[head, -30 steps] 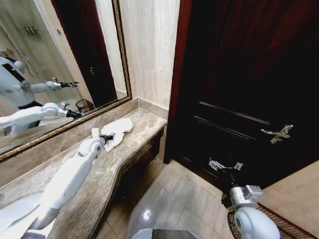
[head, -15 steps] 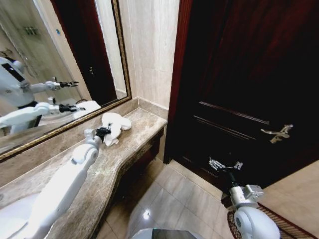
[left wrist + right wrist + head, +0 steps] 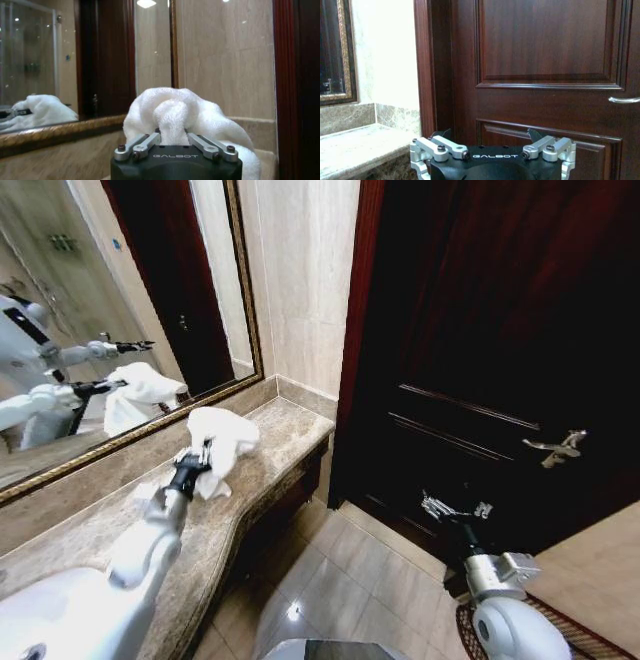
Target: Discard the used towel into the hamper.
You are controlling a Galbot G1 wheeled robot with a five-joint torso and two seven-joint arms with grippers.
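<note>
Towel (image 3: 222, 435) is white terry, bunched, pinched at a fold by the left gripper (image 3: 205, 452), jaws clamped on it. It's lifted off the counter (image 3: 290, 425), hanging over the far end near the back corner by the mirror (image 3: 120, 310); a loose tail appears to droop toward the stone, can't tell if it touches. Left wrist view confirms: a roll of cloth sits squeezed between the fingers (image 3: 145, 141).

Progress: pickup done. Carry and drop into the hamper (image 3: 560, 635) not yet done; hamper sits on the floor at the lower right, next to the right arm, well apart from the towel.

Right gripper (image 3: 452, 511) idle, held low in front of the dark door (image 3: 480, 330), fingers apart, nothing in them.

Readable text: "GALBOT" on both gripper housings.
</note>
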